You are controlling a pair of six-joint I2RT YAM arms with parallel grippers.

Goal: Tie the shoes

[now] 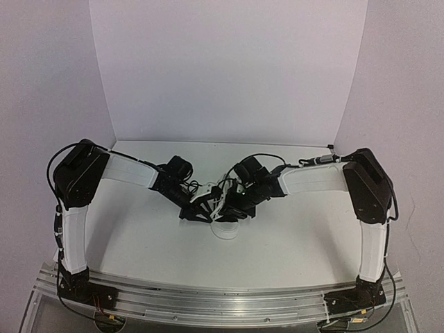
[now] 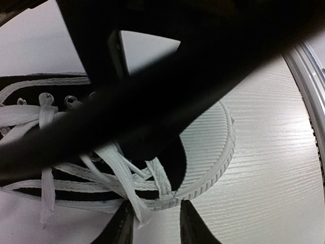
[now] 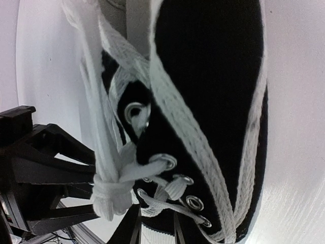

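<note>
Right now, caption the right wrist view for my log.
Close-up of the black sneaker, its white laces bunched into a knot near the right gripper.

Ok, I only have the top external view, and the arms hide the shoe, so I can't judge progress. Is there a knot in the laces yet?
Observer: Yes. The right wrist view shows the white laces bunched into a knot beside the shoe.
Operator: Is the left tool gripping a lace?
Observer: It doesn't look so. In its wrist view the left tool has its fingers apart, and a lace end lies loose in the gap.
Operator: And the right tool?
Observer: The right tool also shows a gap between its fingers, close to the lowest eyelets.
</note>
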